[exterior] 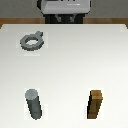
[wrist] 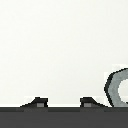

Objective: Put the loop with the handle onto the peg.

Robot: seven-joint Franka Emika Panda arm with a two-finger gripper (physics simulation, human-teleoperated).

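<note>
The loop with the handle (exterior: 31, 41) is a flat gray ring lying on the white table at the back of the exterior view's left, its short tab pointing toward the back right. The peg (exterior: 34, 104) is an upright gray cylinder at the front left. In the wrist view my gripper (wrist: 63, 103) shows only its two dark fingertips (wrist: 37, 102), set wide apart with nothing between them. Part of the loop (wrist: 117, 87) shows at that picture's edge, off to the side of the fingers. In the exterior view part of the arm shows; the gripper is at the top centre.
A brown rectangular wooden block (exterior: 95, 104) stands upright at the front of the exterior view's right, level with the peg. The white table (exterior: 75, 60) ends at a wooden strip at the back, near the robot base.
</note>
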